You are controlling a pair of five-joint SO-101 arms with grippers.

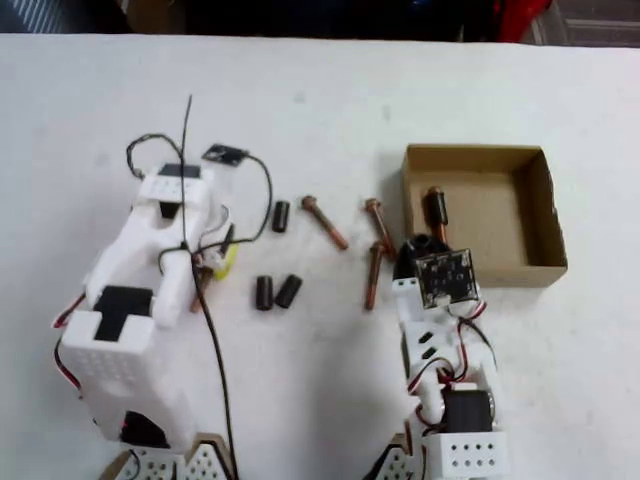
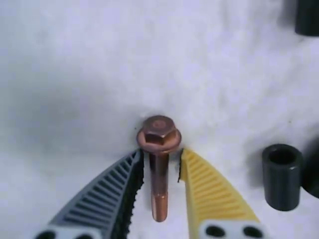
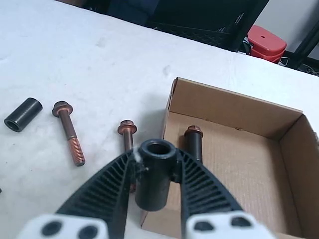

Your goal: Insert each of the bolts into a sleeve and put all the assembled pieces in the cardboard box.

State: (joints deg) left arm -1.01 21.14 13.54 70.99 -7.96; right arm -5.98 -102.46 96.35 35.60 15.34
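High view: 5 bolts (image 1: pixel 325 222) (image 1: pixel 378 225) (image 1: pixel 372 275) (image 1: pixel 436 192) (image 1: pixel 203 285), 5 sleeves (image 1: pixel 281 216) (image 1: pixel 264 292) (image 1: pixel 289 290) (image 1: pixel 437 210) (image 1: pixel 425 245)

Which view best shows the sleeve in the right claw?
Right wrist view: the sleeve sits gripped in the right claw, bore and side visible. High view shows it partly, beside the wrist camera board. Left wrist view faces a bolt.

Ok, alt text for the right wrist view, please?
The right pincer is shut on a black sleeve, close to the cardboard box, which holds one sleeved bolt. Two loose bolts and another sleeve lie on the white table beside the box.
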